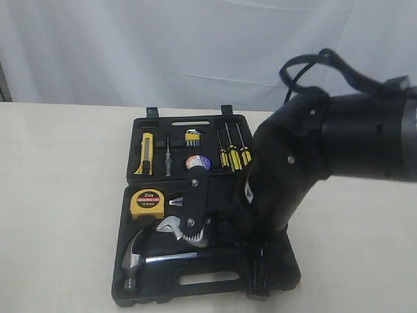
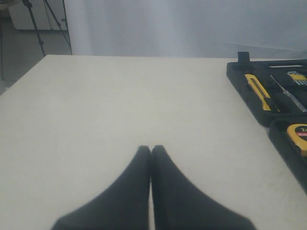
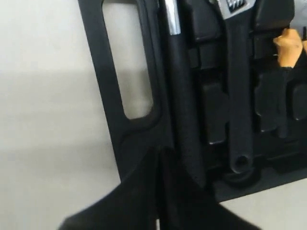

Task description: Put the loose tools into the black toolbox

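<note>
Though the right arm (image 1: 306, 150) looms over the black toolbox (image 1: 215, 293) on the counter (image 1: 58, 195), hiding its right side, the yellow tape measure (image 1: 147, 203), yellow-black utility knife (image 1: 146, 154) and black tape roll (image 1: 197, 162) show seated in its recesses. From the left wrist, the left tool (image 2: 151, 148) hangs pinched together over bare counter, apart from the case. From the right wrist, the right tool (image 3: 159, 152) sits closed by the handle slot (image 3: 127, 62), near hammer (image 3: 182, 96), wrench (image 3: 237, 96) and orange-and-black-handled pliers (image 3: 288, 45).

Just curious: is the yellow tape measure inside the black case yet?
In. The yellow tape measure lies in a recess of the black toolbox, next to the hammer.
</note>
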### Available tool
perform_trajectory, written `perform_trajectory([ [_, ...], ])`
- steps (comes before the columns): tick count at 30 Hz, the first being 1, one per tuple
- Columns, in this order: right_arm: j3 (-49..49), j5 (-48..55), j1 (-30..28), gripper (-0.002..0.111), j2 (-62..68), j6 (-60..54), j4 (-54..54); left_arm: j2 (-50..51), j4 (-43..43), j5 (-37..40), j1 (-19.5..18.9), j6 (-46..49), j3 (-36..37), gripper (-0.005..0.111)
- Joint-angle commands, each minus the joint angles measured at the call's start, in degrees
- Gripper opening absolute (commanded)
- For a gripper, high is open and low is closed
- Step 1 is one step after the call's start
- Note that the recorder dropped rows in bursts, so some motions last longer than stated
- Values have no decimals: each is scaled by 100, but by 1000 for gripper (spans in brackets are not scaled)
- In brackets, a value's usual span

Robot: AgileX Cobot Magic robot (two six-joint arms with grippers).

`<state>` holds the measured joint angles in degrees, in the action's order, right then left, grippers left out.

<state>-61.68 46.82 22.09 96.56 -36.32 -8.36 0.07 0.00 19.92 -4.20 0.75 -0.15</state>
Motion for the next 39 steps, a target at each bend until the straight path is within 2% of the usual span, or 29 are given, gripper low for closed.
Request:
perform_trajectory([
  [1, 155, -109, 614, -1, -251, 1107, -1114, -7, 0, -31, 27, -33, 15, 0],
  [8, 155, 546, 1338, -1, -600, 1428, -1516, -7, 0, -31, 27, -33, 15, 0],
  [19, 172, 267, 1404, -1, -961, 1482, -2387, -7, 0, -31, 27, -33, 15, 0],
  [22, 332, 142, 1404, -1, -979, 2252, -2660, -7, 0, -31, 27, -33, 15, 0],
  [24, 497, 267, 1550, -1, -1047, 2292, -2885, -7, 0, -31, 27, -33, 15, 0],
  [27, 905, 199, 1733, -1, -1176, 2513, -3915, -7, 0, -31, 27, -33, 15, 0],
  [30, 1286, 157, 1881, -1, -1240, 3222, -4809, -7, 0, -31, 27, -33, 15, 0],
  [33, 1570, 143, 1964, -1, -1244, 3532, -4832, -7, 0, -31, 27, -33, 15, 0],
  [36, 1783, -712, 2174, -1, -1244, 4073, -4716, -7, 0, -31, 27, -33, 15, 0],
  [39, 1974, -2552, 2203, -1, -1244, 4492, -4827, -7, 0, -31, 27, -33, 15, 0],
])
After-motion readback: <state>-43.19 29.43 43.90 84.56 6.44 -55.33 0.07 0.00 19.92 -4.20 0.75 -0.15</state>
